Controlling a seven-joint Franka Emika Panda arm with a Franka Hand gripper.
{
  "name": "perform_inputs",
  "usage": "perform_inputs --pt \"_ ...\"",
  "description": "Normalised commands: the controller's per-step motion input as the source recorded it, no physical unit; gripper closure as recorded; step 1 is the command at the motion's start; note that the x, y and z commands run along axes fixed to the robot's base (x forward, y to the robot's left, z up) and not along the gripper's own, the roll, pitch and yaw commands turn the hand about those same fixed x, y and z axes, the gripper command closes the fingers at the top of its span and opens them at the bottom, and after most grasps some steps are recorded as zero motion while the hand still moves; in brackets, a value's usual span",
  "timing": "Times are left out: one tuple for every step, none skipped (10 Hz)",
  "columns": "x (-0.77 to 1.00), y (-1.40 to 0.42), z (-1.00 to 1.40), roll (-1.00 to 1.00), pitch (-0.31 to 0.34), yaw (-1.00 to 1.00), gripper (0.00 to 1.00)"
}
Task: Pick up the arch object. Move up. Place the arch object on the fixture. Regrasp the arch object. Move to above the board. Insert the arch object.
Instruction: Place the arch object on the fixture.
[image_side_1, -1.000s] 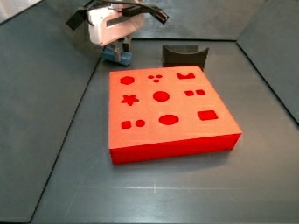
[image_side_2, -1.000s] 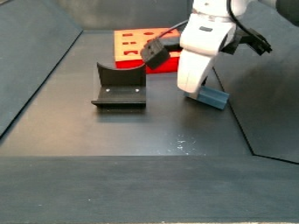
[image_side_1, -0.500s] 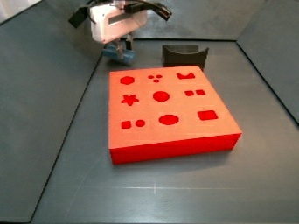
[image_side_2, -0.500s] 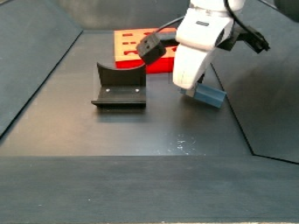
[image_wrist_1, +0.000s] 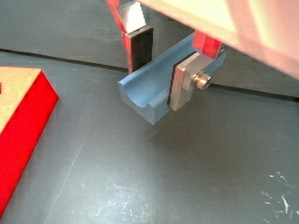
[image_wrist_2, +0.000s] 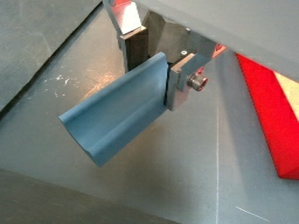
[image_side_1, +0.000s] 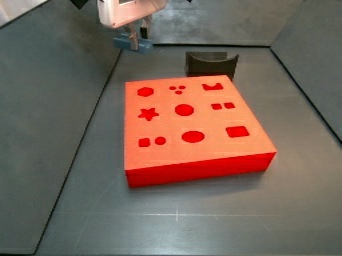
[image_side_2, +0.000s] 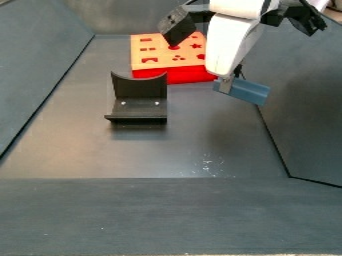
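The arch object (image_wrist_1: 149, 91) is a small blue-grey block with a scooped channel. My gripper (image_wrist_1: 162, 70) is shut on it, one silver finger (image_wrist_1: 184, 80) pressed on its side wall and the dark pad (image_wrist_1: 140, 51) on the far side. It also shows held in a wrist view (image_wrist_2: 111, 118). In both side views the gripper (image_side_1: 130, 36) (image_side_2: 233, 74) holds the arch object (image_side_1: 128, 43) (image_side_2: 249, 91) clear above the floor. The dark fixture (image_side_1: 211, 63) (image_side_2: 136, 98) stands apart on the floor. The red board (image_side_1: 194, 125) (image_side_2: 167, 55) lies nearby.
Dark sloping walls (image_side_1: 54, 60) ring the grey floor. The red board's edge shows in both wrist views (image_wrist_1: 21, 131) (image_wrist_2: 271, 109). Bare floor (image_side_2: 160, 150) lies in front of the fixture.
My gripper has risen with the arch object in it, lifting it off the floor. The board and the fixture have not moved.
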Motion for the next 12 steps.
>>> perform_inputs --pt "0.01 0.0 1.0 -0.02 -0.007 -0.01 1.0" --pt "0.0 -0.01 1.0 -0.03 0.01 0.0 1.0" --pt "-0.01 -0.01 1.0 -0.05 0.014 0.0 1.0" --pt "-0.01 -0.02 1.0 -0.08 0.017 0.01 1.0" --pt "-0.02 -0.02 1.0 -0.1 0.019 0.02 1.0" --pt "-0.02 -0.02 1.0 -0.11 0.019 0.01 1.0" --pt "-0.02 -0.02 0.91 -0.12 0.021 0.0 1.0" --pt "-0.02 -0.01 0.74 -0.14 0.024 0.0 1.0" --pt "-0.01 -0.01 0.61 -0.16 0.027 -0.01 1.0" --pt "-0.01 -0.01 0.48 -0.17 0.032 -0.01 1.0" --pt "0.0 0.0 0.36 -0.17 0.036 -0.02 1.0" --pt "-0.01 0.0 0.18 -0.17 0.042 -0.03 1.0"
